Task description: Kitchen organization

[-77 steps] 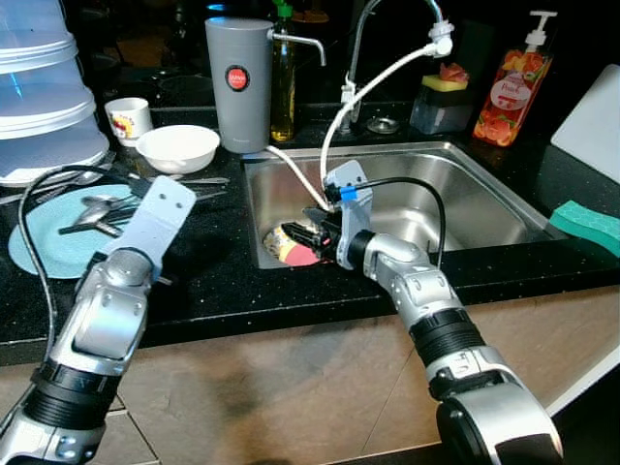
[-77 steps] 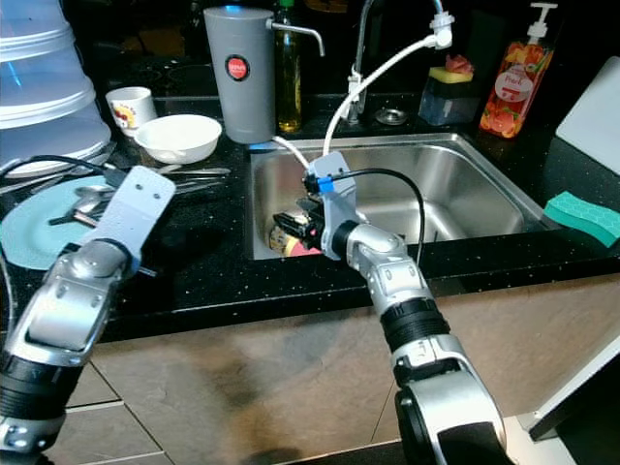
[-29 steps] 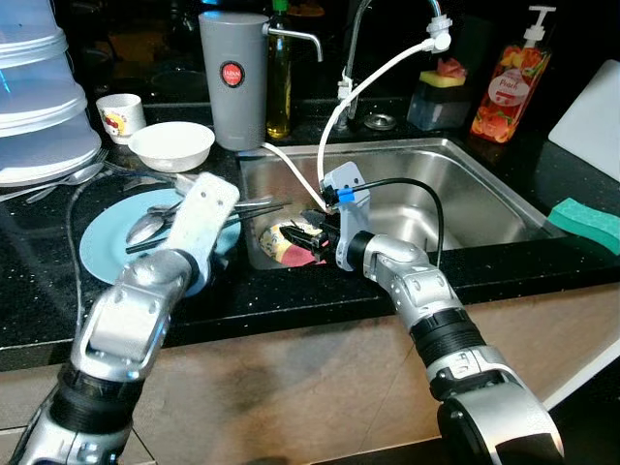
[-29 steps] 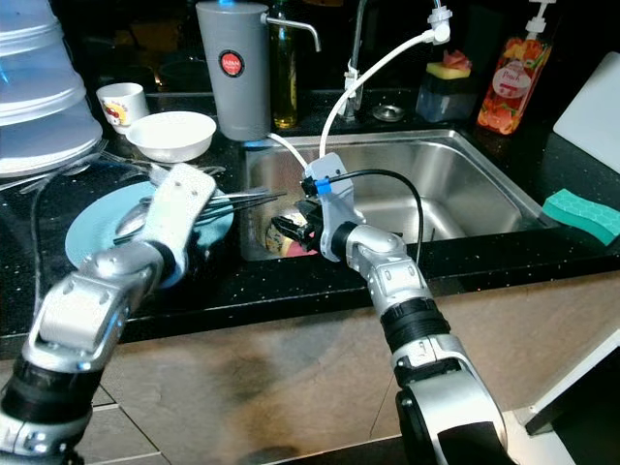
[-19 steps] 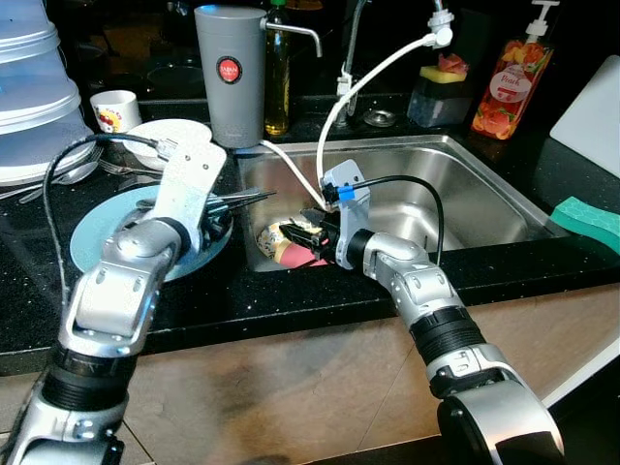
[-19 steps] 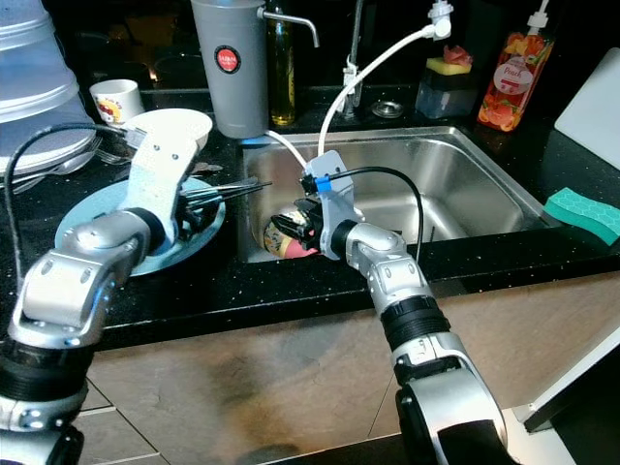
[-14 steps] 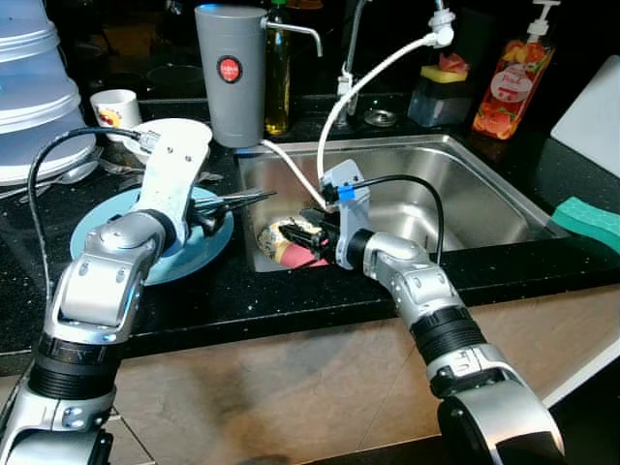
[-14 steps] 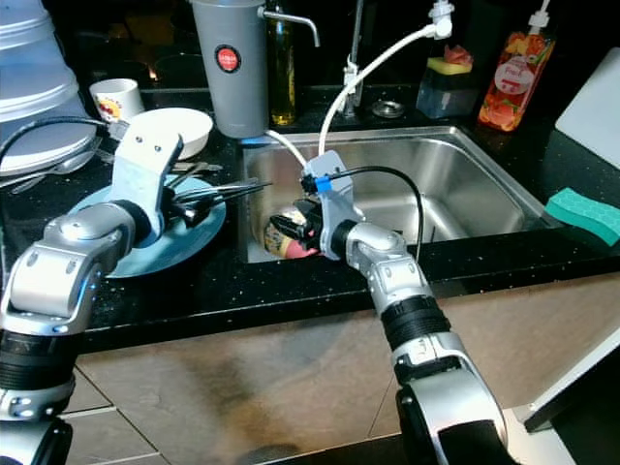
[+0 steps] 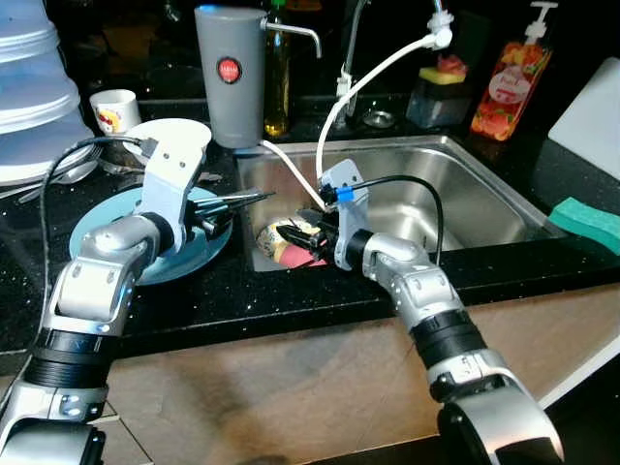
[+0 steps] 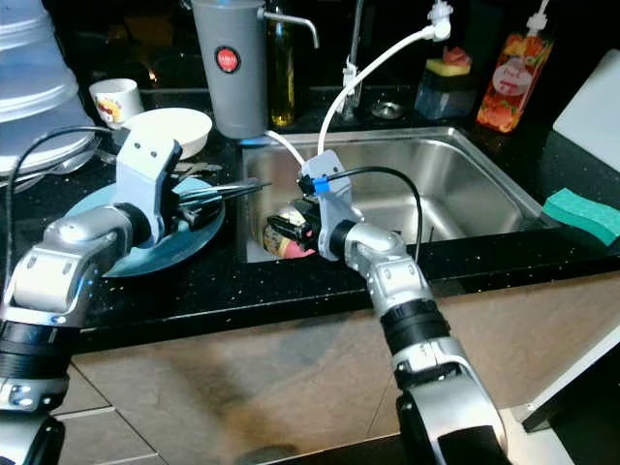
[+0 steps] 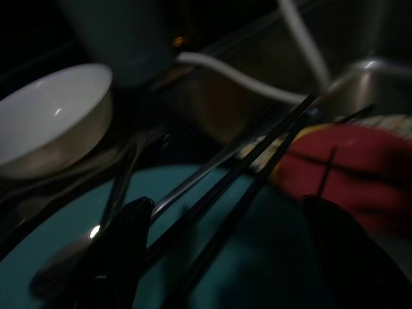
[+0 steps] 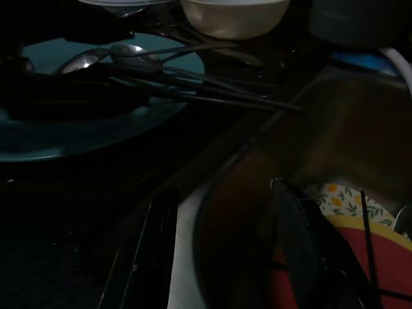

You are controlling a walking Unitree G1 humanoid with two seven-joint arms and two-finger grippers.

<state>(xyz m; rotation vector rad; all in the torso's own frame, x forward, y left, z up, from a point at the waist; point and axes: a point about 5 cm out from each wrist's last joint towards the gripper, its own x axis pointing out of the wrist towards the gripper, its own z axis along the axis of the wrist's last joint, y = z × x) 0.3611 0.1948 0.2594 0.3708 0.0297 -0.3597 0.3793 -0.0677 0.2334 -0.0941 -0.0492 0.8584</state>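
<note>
A blue plate (image 9: 189,254) lies on the black counter just left of the sink (image 9: 455,194). Chopsticks and spoons (image 9: 242,199) rest on it, their ends sticking out over the sink's edge. My left gripper (image 9: 215,208) hovers low over the plate, open, with the cutlery (image 11: 212,174) lying between its fingers (image 11: 129,251). A red bowl with a yellow flowered rim (image 9: 276,242) leans in the sink's near left corner. My right gripper (image 9: 302,237) is down in that corner, open, with one finger (image 12: 309,251) lying over the bowl (image 12: 360,257).
Behind the plate stand a white bowl (image 10: 184,124), a small cup (image 9: 111,108) and a grey canister (image 9: 230,73). Stacked clear containers (image 9: 39,87) fill the far left. A white hose (image 9: 378,77) hangs from the faucet. A soap bottle (image 9: 499,73) and green sponge (image 9: 586,218) lie right.
The blue plate with its cutlery has slid right toward the sink. My left forearm has swung back to the left while its gripper stays over the plate. The right arm has not moved.
</note>
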